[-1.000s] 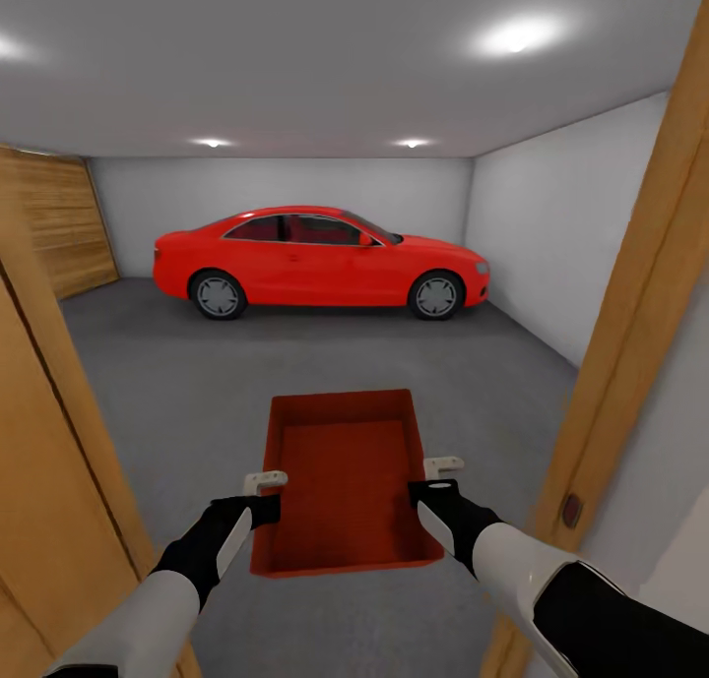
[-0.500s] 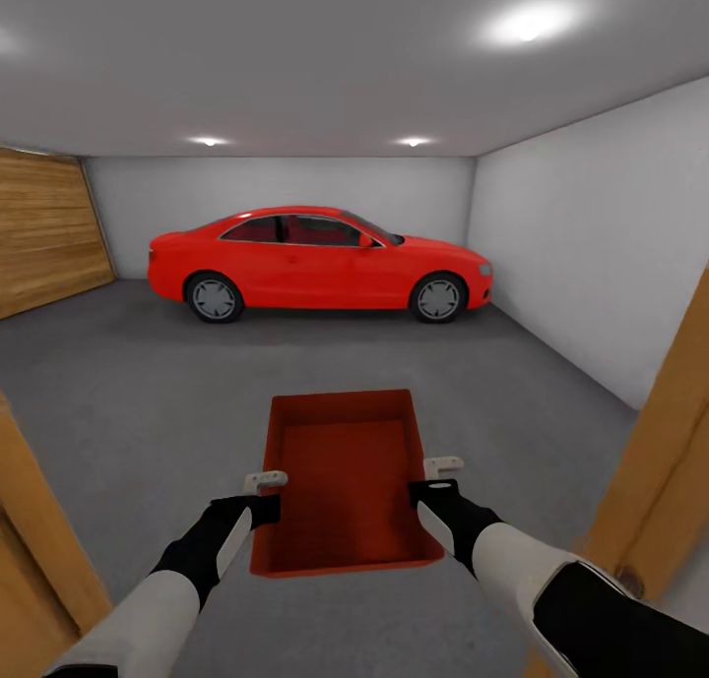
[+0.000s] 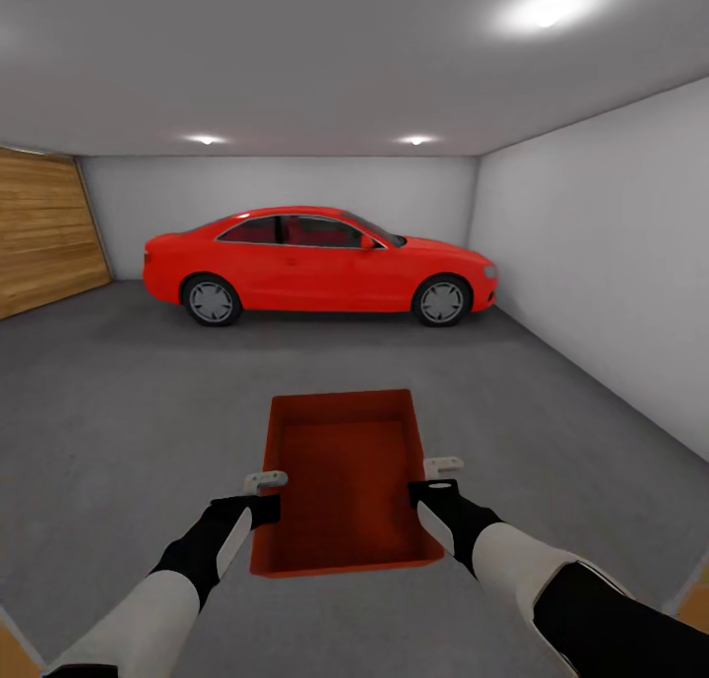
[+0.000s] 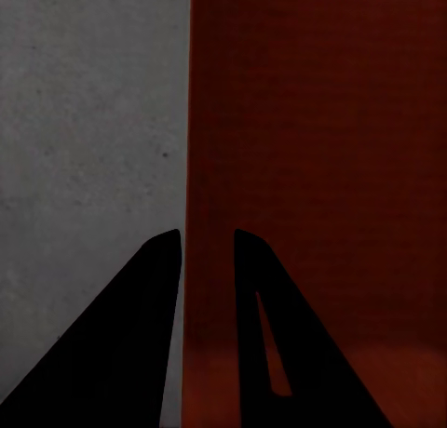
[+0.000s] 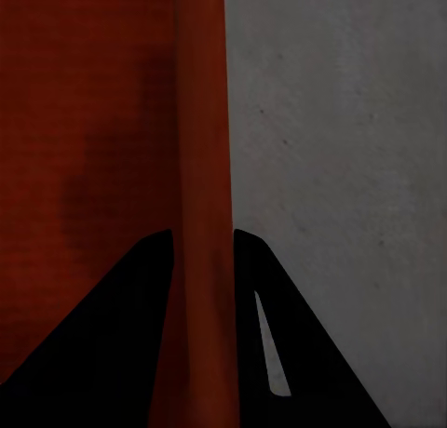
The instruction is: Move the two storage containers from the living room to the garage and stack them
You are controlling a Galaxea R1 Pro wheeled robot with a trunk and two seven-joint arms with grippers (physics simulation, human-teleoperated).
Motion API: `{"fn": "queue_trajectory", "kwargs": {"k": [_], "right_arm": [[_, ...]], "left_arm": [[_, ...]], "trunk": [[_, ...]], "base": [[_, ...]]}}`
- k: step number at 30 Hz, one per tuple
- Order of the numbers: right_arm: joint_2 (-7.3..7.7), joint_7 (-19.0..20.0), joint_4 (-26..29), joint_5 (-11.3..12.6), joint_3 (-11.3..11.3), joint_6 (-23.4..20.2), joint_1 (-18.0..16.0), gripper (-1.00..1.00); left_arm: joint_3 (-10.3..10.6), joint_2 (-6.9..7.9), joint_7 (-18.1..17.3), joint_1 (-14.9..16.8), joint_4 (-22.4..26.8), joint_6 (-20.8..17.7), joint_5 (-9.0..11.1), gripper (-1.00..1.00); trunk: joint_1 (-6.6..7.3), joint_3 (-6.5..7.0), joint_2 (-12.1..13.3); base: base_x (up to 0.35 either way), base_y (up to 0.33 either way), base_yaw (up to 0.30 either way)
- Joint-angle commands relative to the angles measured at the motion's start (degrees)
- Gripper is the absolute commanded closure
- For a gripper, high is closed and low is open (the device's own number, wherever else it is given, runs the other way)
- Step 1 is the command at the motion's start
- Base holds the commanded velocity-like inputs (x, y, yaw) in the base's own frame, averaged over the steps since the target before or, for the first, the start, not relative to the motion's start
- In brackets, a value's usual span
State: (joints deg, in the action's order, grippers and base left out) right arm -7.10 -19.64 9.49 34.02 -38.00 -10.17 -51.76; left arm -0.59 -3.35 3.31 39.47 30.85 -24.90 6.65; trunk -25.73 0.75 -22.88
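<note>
An orange-red storage container (image 3: 345, 481) hangs between both claws above the garage floor (image 3: 128, 393). The left claw (image 3: 264, 498) pinches its nine o'clock wall. The right claw (image 3: 439, 481) pinches its three o'clock wall.

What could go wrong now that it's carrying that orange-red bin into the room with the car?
The orange-red open-topped bin is held only by its two long side walls, the left gripper and the right gripper each pinching a thin wall. If either grip slips, it could tilt or drop onto the dark grey concrete floor. Driving straight on, the robot might also approach the parked red car too closely.
</note>
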Motion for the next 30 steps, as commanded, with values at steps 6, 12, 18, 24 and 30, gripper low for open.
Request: {"fn": "queue_trajectory", "kwargs": {"k": [6,12,18,24,30], "right_arm": [[-0.02,-0.4,0.4,0.3,-1.3,-0.4,0.0,1.0],[-0.02,-0.4,0.4,0.3,-1.3,-0.4,0.0,1.0],[-0.02,-0.4,0.4,0.3,-1.3,-0.4,0.0,1.0],[-0.02,-0.4,0.4,0.3,-1.3,-0.4,0.0,1.0],[-0.02,-0.4,0.4,0.3,-1.3,-0.4,0.0,1.0]], "left_arm": [[0.2,-0.08,0.6,0.0,0.0,-0.3,0.6,1.0],[0.2,-0.16,0.6,0.0,0.0,-0.3,0.7,1.0],[0.2,-0.15,0.6,0.0,0.0,-0.2,0.7,1.0],[0.2,-0.09,0.6,0.0,0.0,-0.2,0.7,1.0],[0.2,-0.08,0.6,0.0,0.0,-0.2,0.7,1.0]], "trunk": [[-0.05,-0.02,0.0],[-0.05,-0.02,0.0],[-0.05,-0.02,0.0],[-0.05,-0.02,0.0],[-0.05,-0.02,0.0]], "base": [[0.322,0.075,0.0],[0.322,0.034,0.0],[0.322,0.001,0.0],[0.322,0.0,0.0],[0.322,0.0,0.0]]}}
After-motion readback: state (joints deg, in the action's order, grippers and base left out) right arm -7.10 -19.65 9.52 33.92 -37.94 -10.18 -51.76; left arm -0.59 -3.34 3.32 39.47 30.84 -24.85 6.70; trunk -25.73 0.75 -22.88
